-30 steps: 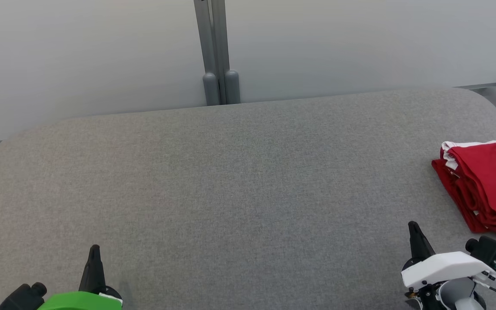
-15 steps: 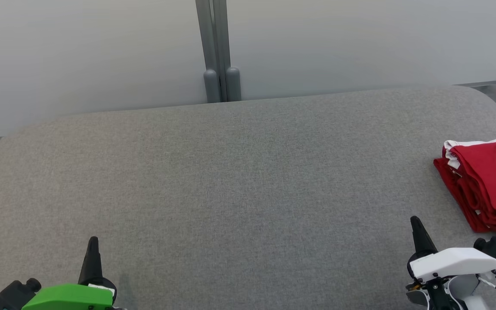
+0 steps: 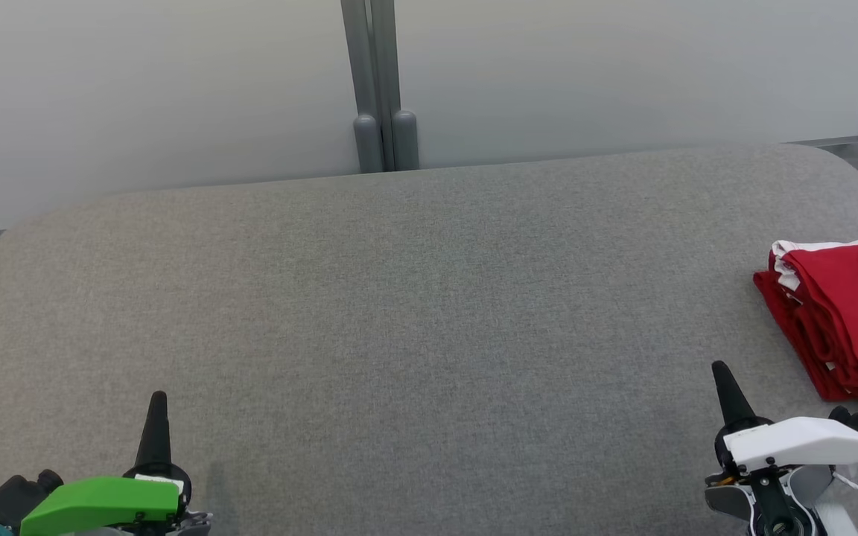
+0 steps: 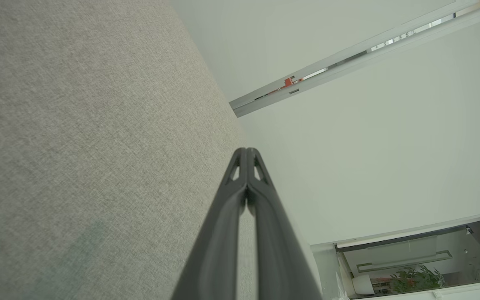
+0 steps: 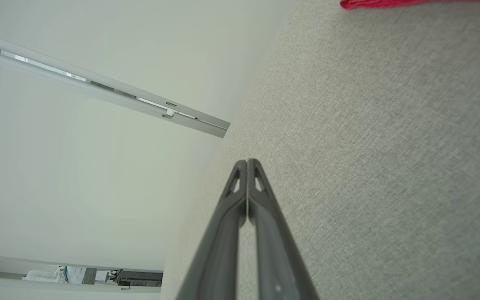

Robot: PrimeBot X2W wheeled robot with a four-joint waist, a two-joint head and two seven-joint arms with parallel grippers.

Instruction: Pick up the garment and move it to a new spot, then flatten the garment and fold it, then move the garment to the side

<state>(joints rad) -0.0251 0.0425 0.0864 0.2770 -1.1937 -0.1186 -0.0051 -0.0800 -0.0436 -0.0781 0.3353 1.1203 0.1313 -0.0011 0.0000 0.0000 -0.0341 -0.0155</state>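
- On the far right of the grey padded surface (image 3: 429, 313), in the head view, the garment (image 3: 846, 320) lies folded into a compact pile. The right border of that view cuts part of it off.
- The head view gives the stacked layers of the pile, while the right wrist view catches a thin red strip of it at its top border.
- The left wrist view adds, low at its right, a glass opening with a green plant (image 4: 411, 281) behind it. The right wrist view adds, low at its left, an opening with dark, blurred objects.
- The garment is bright red, with a white band along its upper left edge. Its folded layers show as parallel ridges on the side that faces the middle of the surface.
- The left gripper (image 3: 156, 402), under a green cover (image 3: 97, 502), is at the lower left and well apart from the garment. Its jaws are pressed together and hold nothing.
- The right gripper (image 3: 719, 371), under a white cover (image 3: 801, 443), is near the garment but apart from it. Its jaws are also closed and empty.
- The surface is a woven cloth of fine grain with rounded corners.
- The wall panels (image 3: 138, 89) are smooth and pale, joined by a grey post (image 3: 377, 74) with two rounded caps at its base.
- The fingers (image 4: 223, 233) are matte and dark. They taper to a point, with small triangular cut-outs near the tips.
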